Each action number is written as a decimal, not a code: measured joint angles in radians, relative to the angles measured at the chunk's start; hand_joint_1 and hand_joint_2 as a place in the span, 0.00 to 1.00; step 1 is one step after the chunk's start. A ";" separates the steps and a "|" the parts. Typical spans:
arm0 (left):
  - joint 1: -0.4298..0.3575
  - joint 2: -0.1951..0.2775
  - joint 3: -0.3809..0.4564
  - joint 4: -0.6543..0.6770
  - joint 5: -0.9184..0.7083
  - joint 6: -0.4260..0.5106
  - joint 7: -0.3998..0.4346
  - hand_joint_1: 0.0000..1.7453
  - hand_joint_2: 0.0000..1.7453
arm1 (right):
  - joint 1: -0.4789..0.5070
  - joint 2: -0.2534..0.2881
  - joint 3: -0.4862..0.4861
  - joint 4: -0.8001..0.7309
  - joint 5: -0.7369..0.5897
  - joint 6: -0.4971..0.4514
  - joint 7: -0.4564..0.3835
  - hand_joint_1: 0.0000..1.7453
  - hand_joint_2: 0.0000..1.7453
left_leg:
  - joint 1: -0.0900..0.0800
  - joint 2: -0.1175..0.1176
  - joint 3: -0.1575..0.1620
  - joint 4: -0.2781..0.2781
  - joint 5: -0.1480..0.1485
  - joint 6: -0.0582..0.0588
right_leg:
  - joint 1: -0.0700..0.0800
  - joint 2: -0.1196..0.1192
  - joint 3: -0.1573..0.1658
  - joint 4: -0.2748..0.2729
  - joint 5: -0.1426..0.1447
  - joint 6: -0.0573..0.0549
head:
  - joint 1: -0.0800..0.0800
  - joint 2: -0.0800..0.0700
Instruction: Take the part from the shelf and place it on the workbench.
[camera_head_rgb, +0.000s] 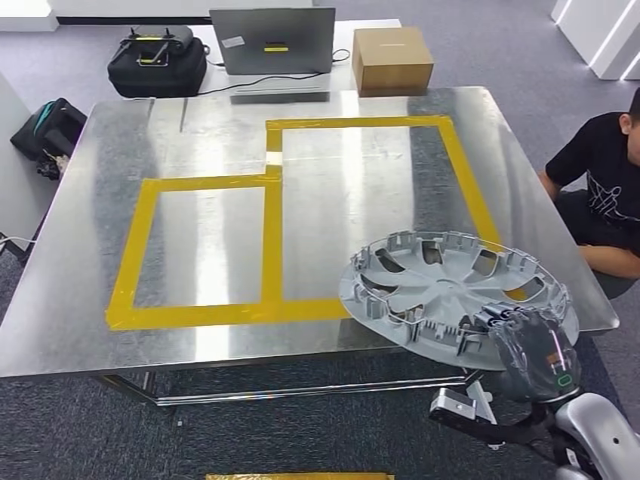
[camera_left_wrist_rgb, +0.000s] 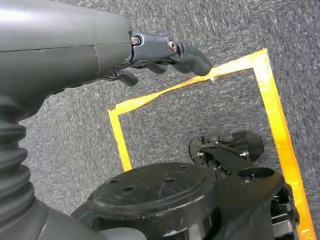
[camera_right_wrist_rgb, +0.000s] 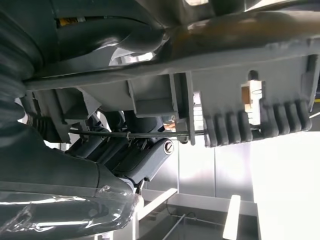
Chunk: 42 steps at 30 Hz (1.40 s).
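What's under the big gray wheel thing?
Under the wheel cover lie the shiny workbench and some yellow tape. The right robot hand holds its near edge. The tabletop directly beneath it is hidden.

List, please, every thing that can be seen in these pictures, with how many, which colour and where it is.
Wheel cover: one, grey, held over the near right corner of the workbench, past its edge.
Workbench: one, shiny metal, in front of the robot.
Tape rectangles: two, yellow, on the workbench top, joined at one side.
Laptop: one, grey, beyond the far edge of the workbench.
Cardboard box: one, brown, right of the laptop.
Bag: one, black, left of the laptop.
Second bag: one, black with teal, on the floor at far left.
Floor tape: yellow, on grey carpet.
Person: one, black shirt, at the right edge.
Left hand: dark, holds nothing, above the carpet.
Right hand: grey, grips the wheel cover's near rim.
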 joint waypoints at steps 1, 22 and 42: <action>0.000 0.001 -0.001 -0.001 0.002 0.000 0.000 0.00 1.00 | -0.005 0.000 0.002 0.002 -0.004 0.004 -0.006 1.00 1.00 | 0.000 0.000 0.001 0.000 0.000 0.000 | 0.000 0.000 0.000 -0.001 0.000 0.002 | 0.000 0.000; -0.007 0.004 -0.027 0.000 -0.008 -0.026 0.041 0.00 1.00 | -0.076 -0.083 -0.023 0.144 -0.101 0.081 -0.005 1.00 1.00 | 0.002 0.000 0.008 -0.005 0.002 -0.002 | 0.002 -0.001 0.004 0.000 -0.002 0.001 | 0.000 0.000; -0.008 0.010 -0.027 0.000 -0.058 -0.017 0.081 0.00 1.00 | -0.083 -0.092 -0.081 0.217 -0.095 0.073 -0.073 1.00 1.00 | 0.003 0.000 0.008 -0.005 0.002 -0.002 | 0.002 -0.001 0.006 0.000 -0.002 0.001 | 0.000 0.000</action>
